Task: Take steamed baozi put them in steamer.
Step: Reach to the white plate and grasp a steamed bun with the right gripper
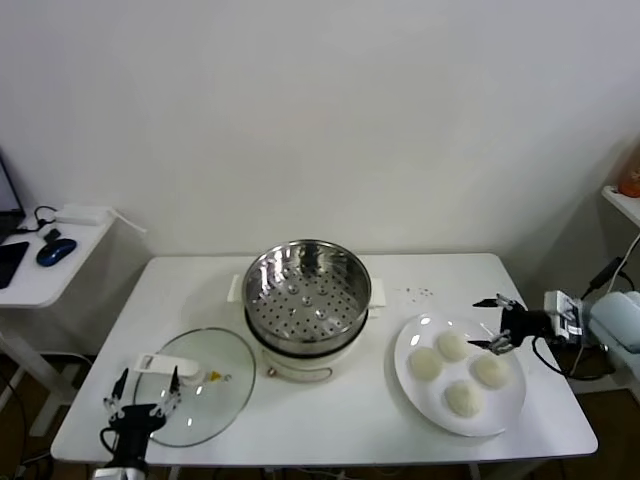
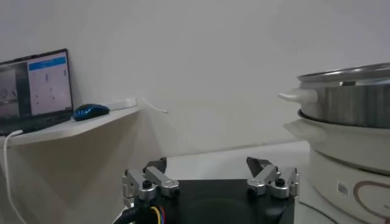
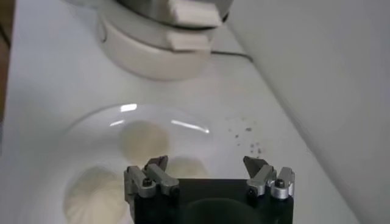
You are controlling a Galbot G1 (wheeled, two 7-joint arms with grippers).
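Note:
Four off-white baozi lie on a white plate (image 1: 505, 418) at the table's right: one at the back (image 1: 452, 344), one on the left (image 1: 426, 363), one on the right (image 1: 490, 370), one in front (image 1: 462, 398). The empty steel steamer (image 1: 306, 290) sits on its white cooker base in the middle. My right gripper (image 1: 488, 323) is open and empty, hovering over the plate's far right edge, next to the back baozi. In the right wrist view the gripper (image 3: 206, 165) is above the plate, with baozi (image 3: 144, 140) below. My left gripper (image 1: 143, 392) is open and empty at the front left.
A round glass lid (image 1: 205, 385) with a white handle lies flat at the front left, under the left gripper. The steamer also shows in the left wrist view (image 2: 347, 97). A side table (image 1: 45, 270) with a mouse stands at the far left. Small dark specks (image 1: 422, 293) dot the table.

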